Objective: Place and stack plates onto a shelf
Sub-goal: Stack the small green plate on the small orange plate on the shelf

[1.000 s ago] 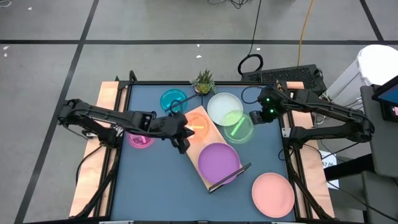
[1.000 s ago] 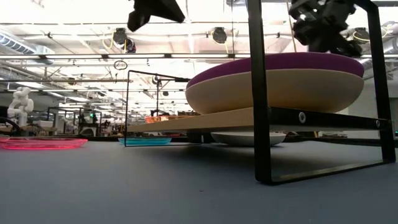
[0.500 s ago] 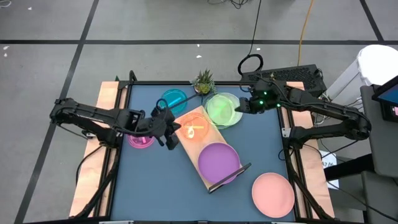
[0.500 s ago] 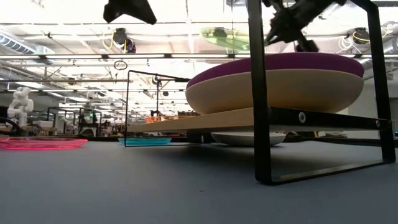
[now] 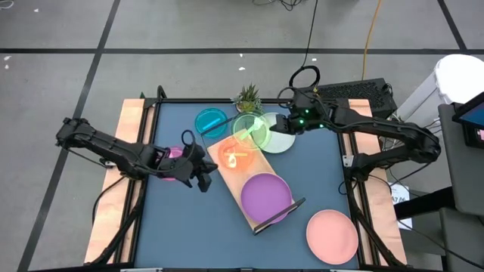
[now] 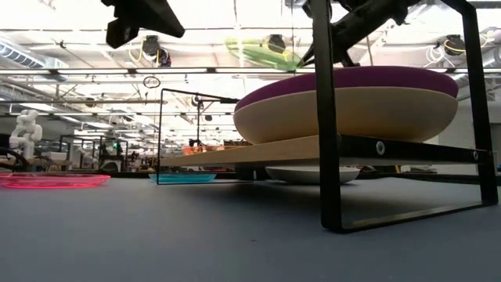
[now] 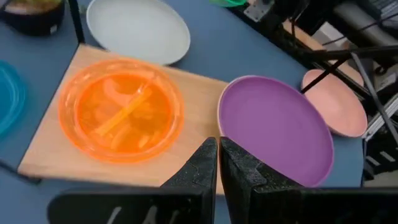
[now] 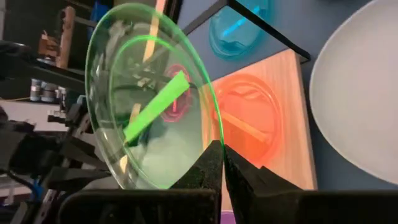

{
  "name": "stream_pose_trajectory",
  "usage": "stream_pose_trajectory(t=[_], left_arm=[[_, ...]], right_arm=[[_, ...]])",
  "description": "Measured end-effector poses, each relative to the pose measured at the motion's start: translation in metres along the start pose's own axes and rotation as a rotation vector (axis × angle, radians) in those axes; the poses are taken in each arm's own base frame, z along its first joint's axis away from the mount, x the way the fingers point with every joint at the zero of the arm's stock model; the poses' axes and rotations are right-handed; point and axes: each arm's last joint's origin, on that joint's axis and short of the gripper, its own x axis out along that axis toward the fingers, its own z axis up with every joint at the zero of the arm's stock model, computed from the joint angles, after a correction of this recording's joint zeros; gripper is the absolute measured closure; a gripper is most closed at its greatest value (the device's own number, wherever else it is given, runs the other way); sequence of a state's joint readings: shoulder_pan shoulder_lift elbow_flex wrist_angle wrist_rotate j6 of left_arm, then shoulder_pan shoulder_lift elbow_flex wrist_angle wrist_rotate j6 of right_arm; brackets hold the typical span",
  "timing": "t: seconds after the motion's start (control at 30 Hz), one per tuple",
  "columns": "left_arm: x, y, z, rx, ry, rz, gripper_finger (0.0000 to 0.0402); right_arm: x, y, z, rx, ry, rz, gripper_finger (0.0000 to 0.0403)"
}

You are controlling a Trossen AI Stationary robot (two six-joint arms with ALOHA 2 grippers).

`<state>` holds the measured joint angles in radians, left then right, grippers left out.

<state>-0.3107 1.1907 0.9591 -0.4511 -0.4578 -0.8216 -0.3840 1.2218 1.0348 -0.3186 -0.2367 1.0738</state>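
Carrying: right gripper (image 5: 274, 125) is pinched shut on the rim of the green plate (image 5: 252, 129), which hangs tilted in the air over the shelf's far end.
Landmark: the shelf (image 5: 261, 217), a wooden board in a black wire frame, lies slantwise on the blue table; all places below are given from it.
Target on the shelf: the orange plate (image 5: 234, 153) rests on the board's far half; the purple plate (image 5: 266, 194) sits on a cream plate (image 6: 344, 112) on the near half.
Key relation: the green plate lies just beyond and above the orange plate, on the side away from the purple stack; judged from the high view, the carry needs a short travel along the board's long axis, then levelling before release.
Nearer arm: the left gripper is at least as near the drop point as the right, which is already holding the load.
Left gripper (image 5: 203, 168): fingers pressed together, holding nothing, hanging off the shelf's left edge above the table.
Still off the shelf: white plate (image 5: 281, 136) and cyan plate (image 5: 210, 121) beyond its far end, magenta plate (image 5: 172, 157) to its left, pink plate (image 5: 332, 235) past its near end.
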Motion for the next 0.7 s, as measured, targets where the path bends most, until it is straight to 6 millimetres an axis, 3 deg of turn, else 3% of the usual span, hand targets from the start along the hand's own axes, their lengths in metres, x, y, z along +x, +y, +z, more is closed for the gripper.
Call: stream_pose_trajectory(t=[0.27, 0.7], left_arm=[[0.000, -0.001, 0.000, 0.060, 0.026, -0.038, 0.0378], [0.000, -0.004, 0.003, 0.007, 0.006, -0.075, 0.0378]], right_arm=[[0.020, -0.005, 0.003, -0.021, 0.014, -0.017, 0.0403], [0.048, -0.014, -0.001, -0.038, 0.102, -0.048, 0.0403]])
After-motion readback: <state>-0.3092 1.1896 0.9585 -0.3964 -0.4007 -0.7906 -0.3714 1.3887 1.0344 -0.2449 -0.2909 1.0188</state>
